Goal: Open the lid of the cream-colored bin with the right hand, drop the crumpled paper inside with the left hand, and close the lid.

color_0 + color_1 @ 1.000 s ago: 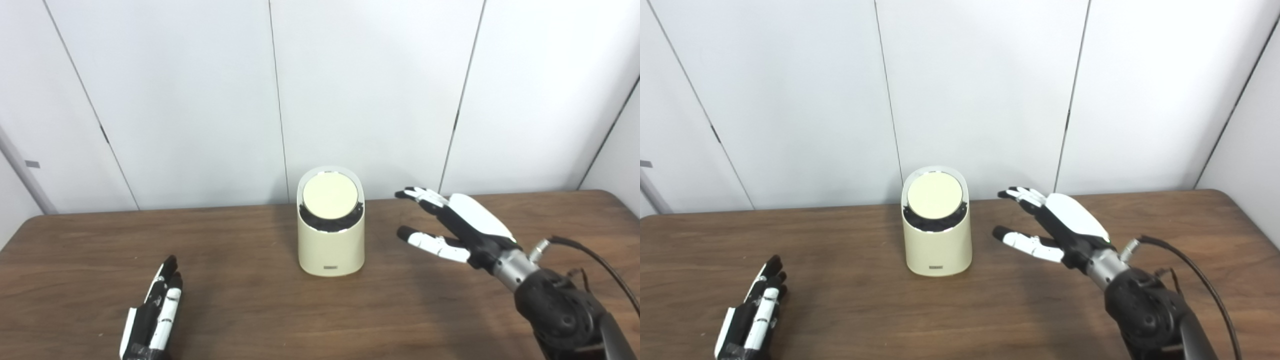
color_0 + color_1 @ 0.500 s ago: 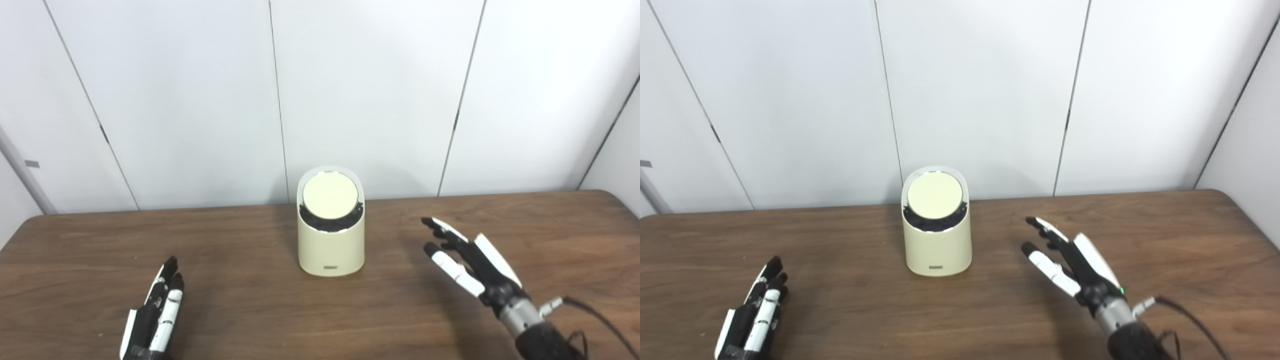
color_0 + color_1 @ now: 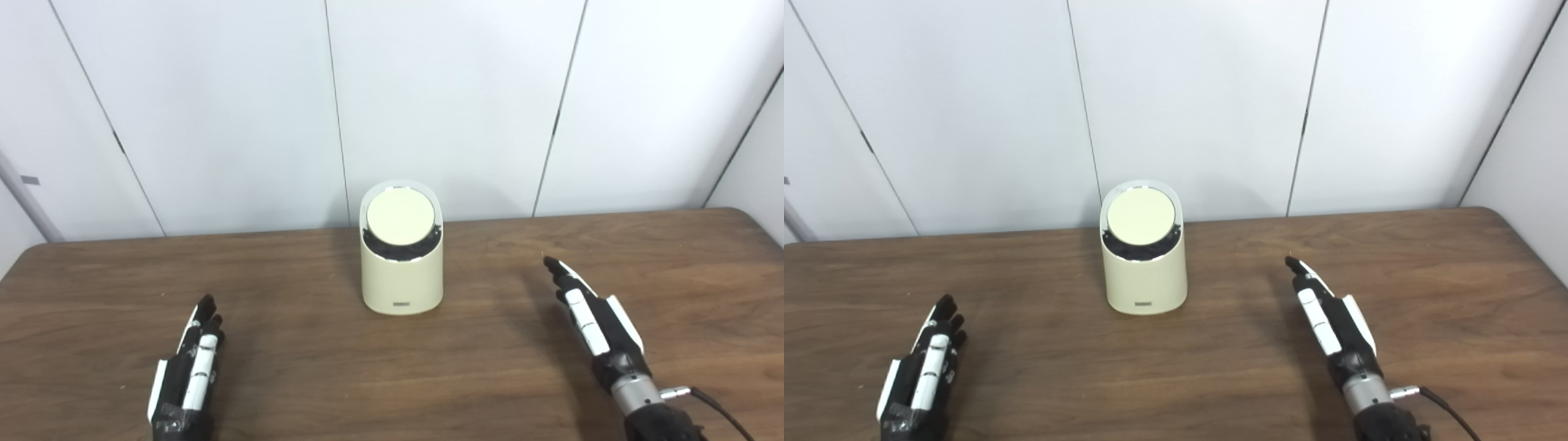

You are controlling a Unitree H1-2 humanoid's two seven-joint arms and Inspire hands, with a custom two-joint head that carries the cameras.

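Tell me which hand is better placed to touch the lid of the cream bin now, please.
Right, probably. The right hand lies open beside the bin, its fingertips pointing toward it. The left hand rests lower and further from the lid. No crumpled paper is visible.

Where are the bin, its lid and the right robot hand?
bin [image 3: 401, 282], left eye view, front wall.
lid [image 3: 400, 218], left eye view, centre of disc.
right robot hand [image 3: 1332, 318], right eye view, back of hand.

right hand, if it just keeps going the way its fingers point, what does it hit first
Probably nothing: the right hand points up and slightly left, passing right of the cream-colored bin. Beyond lies bare table, then the wall; depth is unclear.
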